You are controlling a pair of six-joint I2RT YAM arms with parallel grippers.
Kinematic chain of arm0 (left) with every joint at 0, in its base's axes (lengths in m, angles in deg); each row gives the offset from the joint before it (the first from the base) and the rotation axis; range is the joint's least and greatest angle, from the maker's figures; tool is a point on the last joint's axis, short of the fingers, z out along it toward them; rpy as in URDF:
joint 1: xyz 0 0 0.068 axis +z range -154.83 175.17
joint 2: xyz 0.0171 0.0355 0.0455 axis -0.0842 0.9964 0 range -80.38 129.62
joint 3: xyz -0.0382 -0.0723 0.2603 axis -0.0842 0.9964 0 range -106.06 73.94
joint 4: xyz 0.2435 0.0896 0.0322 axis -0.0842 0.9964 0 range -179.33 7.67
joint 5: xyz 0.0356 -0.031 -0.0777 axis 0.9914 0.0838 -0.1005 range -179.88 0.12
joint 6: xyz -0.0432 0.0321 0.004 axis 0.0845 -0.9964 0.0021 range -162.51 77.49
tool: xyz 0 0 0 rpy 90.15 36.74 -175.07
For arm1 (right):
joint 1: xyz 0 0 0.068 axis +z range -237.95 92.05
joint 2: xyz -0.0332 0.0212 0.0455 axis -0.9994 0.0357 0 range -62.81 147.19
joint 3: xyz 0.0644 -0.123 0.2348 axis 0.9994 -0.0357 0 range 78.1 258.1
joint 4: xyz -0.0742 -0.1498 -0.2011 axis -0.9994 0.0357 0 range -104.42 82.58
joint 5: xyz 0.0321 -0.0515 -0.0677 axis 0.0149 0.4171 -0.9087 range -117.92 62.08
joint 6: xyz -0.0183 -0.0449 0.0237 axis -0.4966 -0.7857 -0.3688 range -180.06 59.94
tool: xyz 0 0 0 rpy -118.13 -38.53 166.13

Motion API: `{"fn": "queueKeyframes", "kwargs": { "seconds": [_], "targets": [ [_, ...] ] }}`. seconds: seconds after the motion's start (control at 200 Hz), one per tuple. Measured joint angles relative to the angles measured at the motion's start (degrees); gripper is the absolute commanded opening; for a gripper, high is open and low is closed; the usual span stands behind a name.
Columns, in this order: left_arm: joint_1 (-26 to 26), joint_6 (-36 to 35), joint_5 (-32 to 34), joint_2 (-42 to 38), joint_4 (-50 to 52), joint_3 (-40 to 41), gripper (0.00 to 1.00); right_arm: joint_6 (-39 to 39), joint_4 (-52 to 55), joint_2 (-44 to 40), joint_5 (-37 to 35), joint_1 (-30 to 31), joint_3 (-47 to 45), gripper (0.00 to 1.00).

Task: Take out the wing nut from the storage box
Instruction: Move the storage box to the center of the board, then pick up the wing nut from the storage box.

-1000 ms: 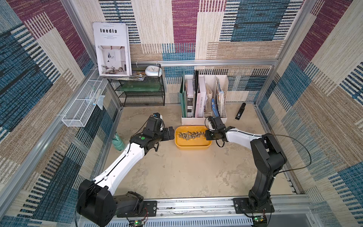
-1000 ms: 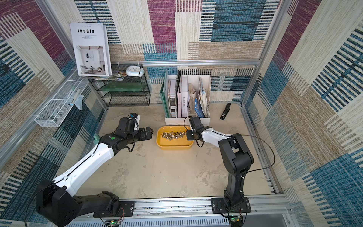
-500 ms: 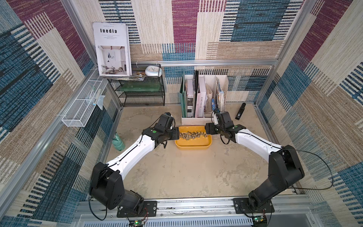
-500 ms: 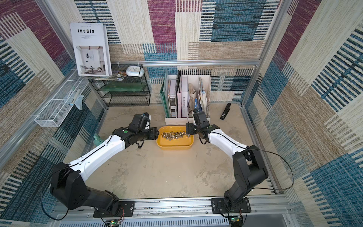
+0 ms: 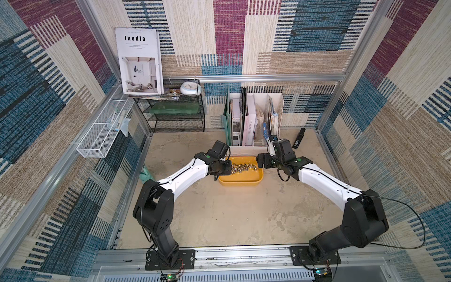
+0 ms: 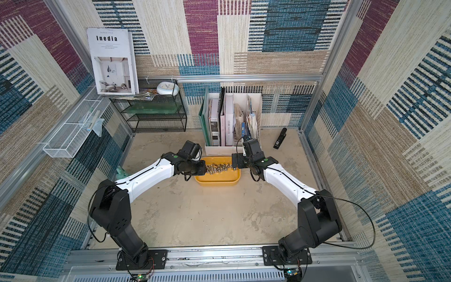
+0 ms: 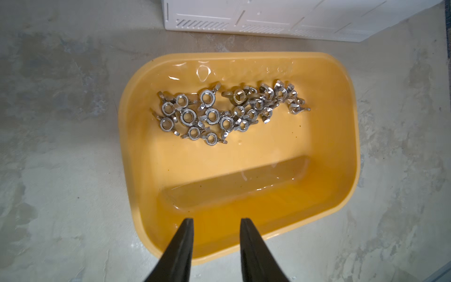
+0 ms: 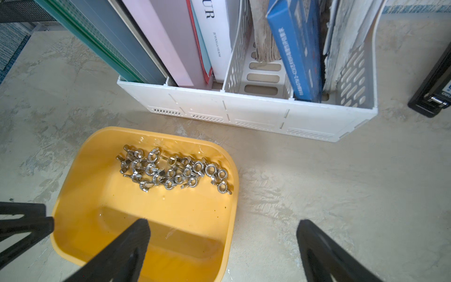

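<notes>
Wing nuts (image 7: pixel 219 114): small metal pieces, tangled heap inside storage box (image 7: pixel 244 171), toward its wall nearest file holder (image 7: pixel 268 22). Judged light, rigid, slippery; best pinched across the wings of an outlying nut. Left gripper (image 7: pixel 216 221): over box rim, jaws narrowly apart, empty. Right gripper (image 8: pixel 223 222): jaws spread wide, empty. Left wrist view separates single nuts, one brass-coloured; top views give only a glinting clump
</notes>
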Motion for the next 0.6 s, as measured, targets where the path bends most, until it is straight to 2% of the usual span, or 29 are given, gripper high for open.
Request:
{"fn": "queueKeyframes", "kwargs": {
  "seconds": [0.441,0.596],
  "targets": [
    [0.20,-2.78,0.52,9.09,0.55,-4.07,0.32,-0.33,0.26,1.57,0.24,0.00,1.53,0.99],
    [1.77,-4.20,0.87,11.52,0.61,-5.73,0.33,-0.42,1.25,2.14,-0.02,0.00,2.14,0.99]
  ]
}}
